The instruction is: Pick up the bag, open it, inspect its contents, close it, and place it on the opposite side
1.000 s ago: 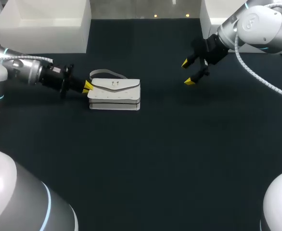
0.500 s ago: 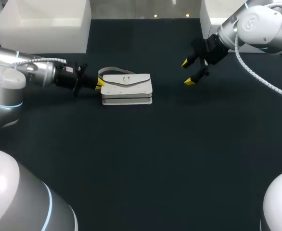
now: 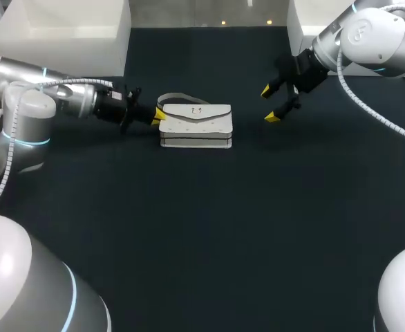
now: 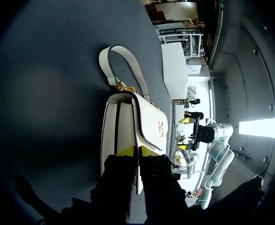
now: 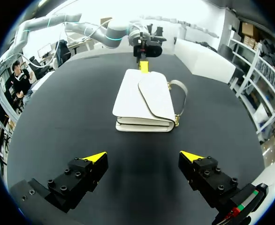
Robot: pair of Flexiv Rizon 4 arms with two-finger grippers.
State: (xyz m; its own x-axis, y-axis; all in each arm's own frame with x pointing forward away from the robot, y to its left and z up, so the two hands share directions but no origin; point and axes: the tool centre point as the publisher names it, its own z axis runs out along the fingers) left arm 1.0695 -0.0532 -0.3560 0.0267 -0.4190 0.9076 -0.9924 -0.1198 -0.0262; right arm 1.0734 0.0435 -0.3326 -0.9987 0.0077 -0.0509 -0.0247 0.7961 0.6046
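Observation:
A white handbag (image 3: 195,125) with a gold clasp lies flat on the dark table, slightly left of the middle, its strap (image 3: 178,97) looped behind it. My left gripper (image 3: 159,117) is at the bag's left end, fingers nearly together with the edge of the flap pinched between them. The left wrist view shows the bag (image 4: 128,117) running out ahead of that gripper (image 4: 138,151). My right gripper (image 3: 269,105) hangs open above the table to the right of the bag, holding nothing. Ahead of its spread fingers (image 5: 143,156) lie the bag (image 5: 144,101) and my left gripper (image 5: 143,65).
A white bin (image 3: 64,34) stands at the back left of the table and another (image 3: 306,28) at the back right. Dark tabletop (image 3: 209,221) stretches in front of the bag.
My left gripper has travelled right and slightly back, taking the bag with it towards the table's middle. The right arm has not moved.

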